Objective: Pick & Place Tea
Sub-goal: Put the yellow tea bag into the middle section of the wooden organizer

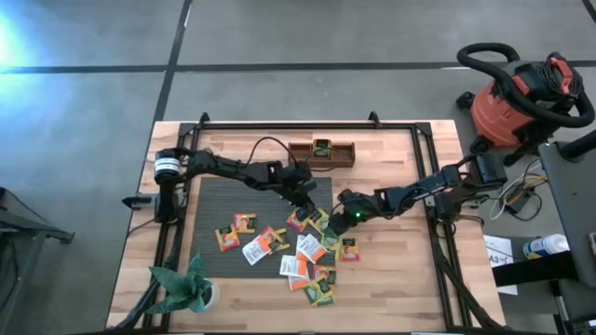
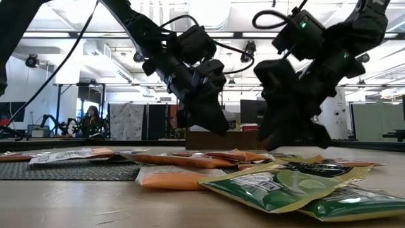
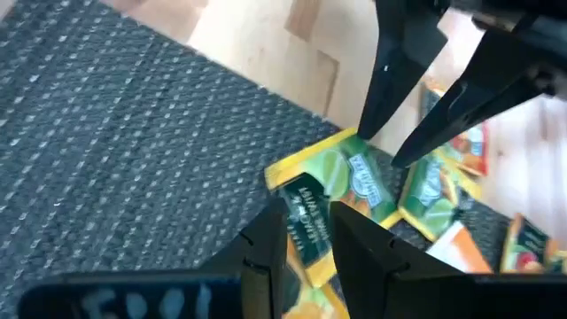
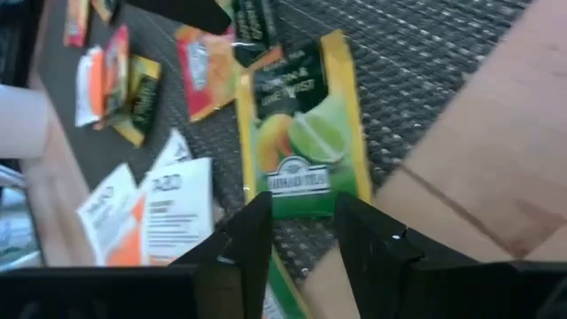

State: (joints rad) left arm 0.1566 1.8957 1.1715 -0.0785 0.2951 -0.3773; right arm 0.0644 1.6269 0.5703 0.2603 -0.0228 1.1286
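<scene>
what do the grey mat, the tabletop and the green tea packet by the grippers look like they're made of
Grey mat: seemingly a woven fabric or rubbery mesh, matte; a regular ribbed weave shows.
Tabletop: wood, butcher-block style; pale glued strips with grain, smooth finish.
Green tea packet: probably coated paper or foil laminate; printed, slightly glossy, with flat sealed edges.

Print on the tea packets [image 1: 279, 244] — too small to read in the high view.

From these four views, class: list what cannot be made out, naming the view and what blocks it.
- High view: the packets under the left gripper and the right gripper; the arms cover them.
- Low view: the wooden box contents; its wall and the grippers block them.
- Right wrist view: the green tea packet lower edge, behind the fingers; print blurred.
</scene>
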